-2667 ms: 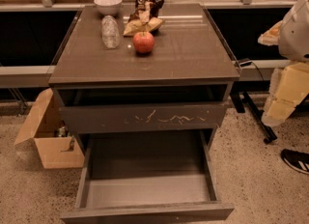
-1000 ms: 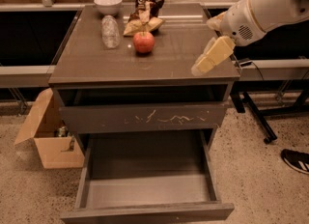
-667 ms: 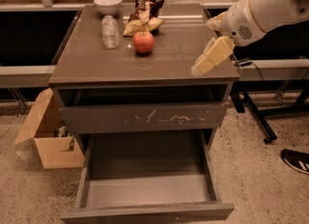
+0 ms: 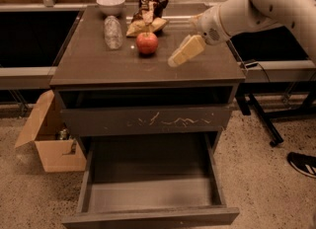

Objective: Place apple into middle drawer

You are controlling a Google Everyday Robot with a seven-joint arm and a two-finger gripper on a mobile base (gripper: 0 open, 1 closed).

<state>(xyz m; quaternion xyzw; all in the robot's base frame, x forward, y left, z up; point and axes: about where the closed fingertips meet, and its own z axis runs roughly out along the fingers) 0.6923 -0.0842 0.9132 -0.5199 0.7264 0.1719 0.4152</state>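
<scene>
The red apple (image 4: 147,43) stands on the dark cabinet top (image 4: 98,65), near the back middle, just in front of a brown-and-tan snack bag (image 4: 148,11). My gripper (image 4: 180,55) hangs over the cabinet top a short way to the right of the apple, pointing down and left towards it, apart from it and holding nothing that I can see. The middle drawer (image 4: 148,217) is pulled wide open low at the front, with a plain front panel. Its grey floor (image 4: 148,193) is bare.
Above the open drawer is a drawer with pale scratch marks (image 4: 148,120), slightly out. A white bowl (image 4: 110,3) and a lying plastic bottle (image 4: 112,31) sit left of the apple. A cardboard box (image 4: 49,144) stands on the floor at left, and a shoe (image 4: 302,164) shows at right.
My arm has swung in from the right edge over the cabinet top, and the gripper has moved left, closer to the apple. The apple and the drawers have not moved.
</scene>
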